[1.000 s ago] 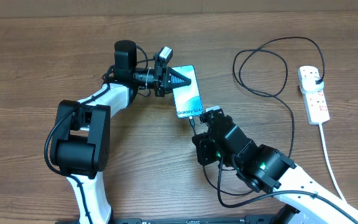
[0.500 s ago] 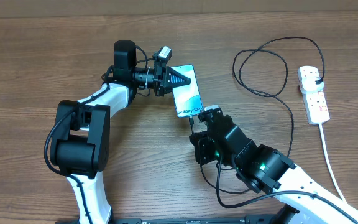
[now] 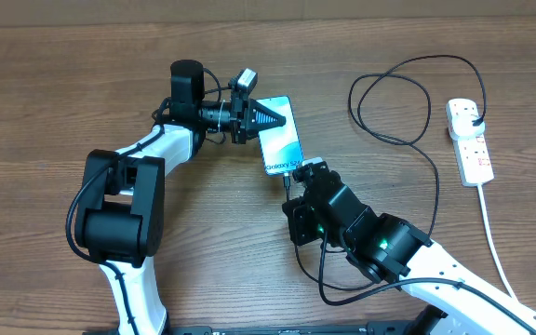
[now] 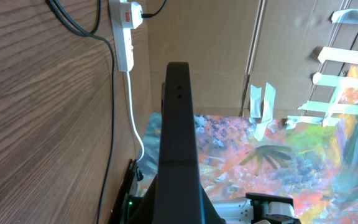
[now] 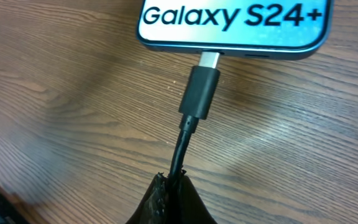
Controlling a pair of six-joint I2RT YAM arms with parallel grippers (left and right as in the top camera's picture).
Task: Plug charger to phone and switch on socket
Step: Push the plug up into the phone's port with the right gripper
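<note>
Charger (image 5: 199, 94) tip at phone (image 5: 229, 22) port — clear from right wrist, tiny overhead.

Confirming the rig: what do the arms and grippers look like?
The left arm and right arm have white links and black joints. The left gripper and right gripper have black tapered fingers. The right one carries green lights; black cables loop along the left.

Only one text can be read, on the phone screen.
The phone (image 5: 232, 22) shows "Galaxy S24+" in dark lettering on its light screen, near one end. It is sharp in the right wrist view and only partly legible from overhead. The red marks on the socket (image 3: 470, 140) are too small to read.
</note>
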